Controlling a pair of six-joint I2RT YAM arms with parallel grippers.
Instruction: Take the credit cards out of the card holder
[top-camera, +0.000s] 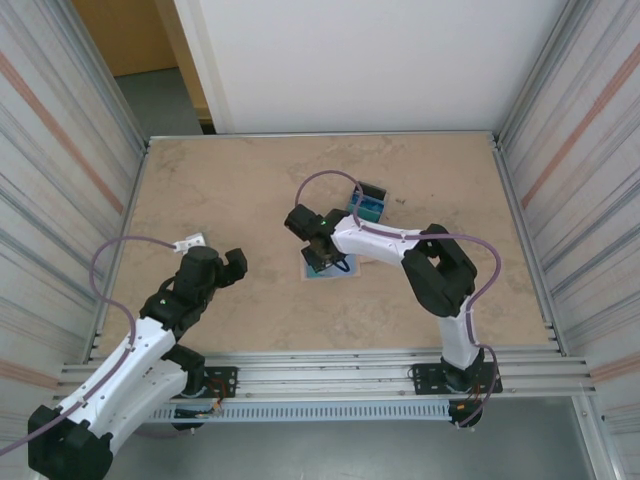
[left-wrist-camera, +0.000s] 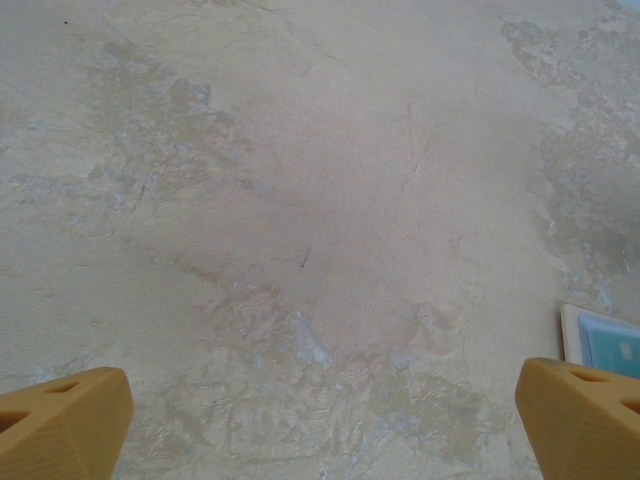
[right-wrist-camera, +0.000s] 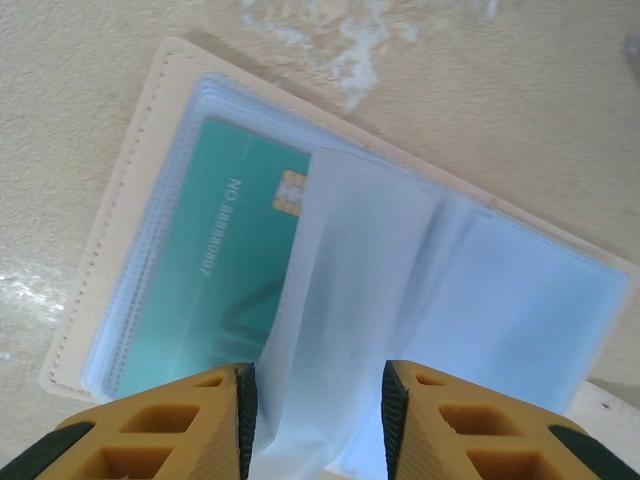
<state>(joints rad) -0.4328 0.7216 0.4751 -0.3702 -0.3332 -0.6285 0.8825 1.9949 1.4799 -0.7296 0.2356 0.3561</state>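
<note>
The beige card holder (right-wrist-camera: 152, 150) lies spread open on the table, its light blue clear sleeves facing up. A teal credit card (right-wrist-camera: 210, 260) with a gold chip sits inside the left sleeve. One loose sleeve page (right-wrist-camera: 350, 270) stands up between the fingers of my right gripper (right-wrist-camera: 315, 410), which is open just above the holder. From above, the right gripper (top-camera: 322, 252) covers most of the card holder (top-camera: 312, 273). My left gripper (top-camera: 238, 264) hovers to the left, open and empty. In the left wrist view the left gripper (left-wrist-camera: 325, 410) is over bare table, and the holder's corner (left-wrist-camera: 603, 345) peeks in.
A small dark-edged clear box (top-camera: 368, 206) with blue-green contents stands just behind the holder. A white tag (top-camera: 188, 242) hangs on the left arm's cable. Metal walls enclose the table on both sides, and a rail runs along its near edge.
</note>
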